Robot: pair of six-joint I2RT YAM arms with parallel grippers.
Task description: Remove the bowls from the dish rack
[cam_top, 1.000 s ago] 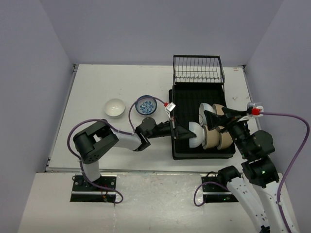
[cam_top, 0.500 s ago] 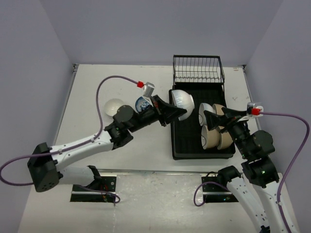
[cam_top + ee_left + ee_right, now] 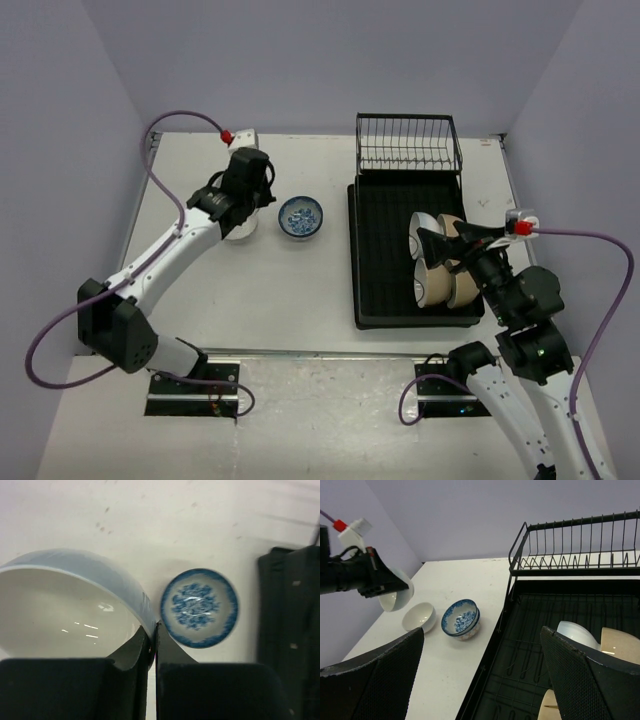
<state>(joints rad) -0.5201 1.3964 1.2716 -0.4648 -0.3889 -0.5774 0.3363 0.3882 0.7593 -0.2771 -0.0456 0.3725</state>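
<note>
I see L gripper (image 3: 152, 630) jaws nipped almost closed on rim of white bowl (image 3: 65, 605), hanging over 2nd white bowl (image 3: 419, 616) on table (image 3: 200, 290). Blue-patterned bowl (image 3: 300, 216) at that one's 3 o'clock. Dish rack (image 3: 380, 260) farther right, white + tan bowls (image 3: 438, 288) at its 5 o'clock. R gripper (image 3: 435, 247) gaping wide, empty, above them.

We find the rack (image 3: 380, 230) on the right half of the table (image 3: 250, 290), its basket (image 3: 408, 145) at the far end. The racked bowls (image 3: 440, 270) crowd the rack's near right corner. Just left of the rack an inner bowl (image 3: 300, 216) sits on the table, and an outer bowl (image 3: 420, 616) sits just beyond it. The left gripper (image 3: 153, 632) pinches a third bowl (image 3: 395, 597), seemingly above the outer bowl.
</note>
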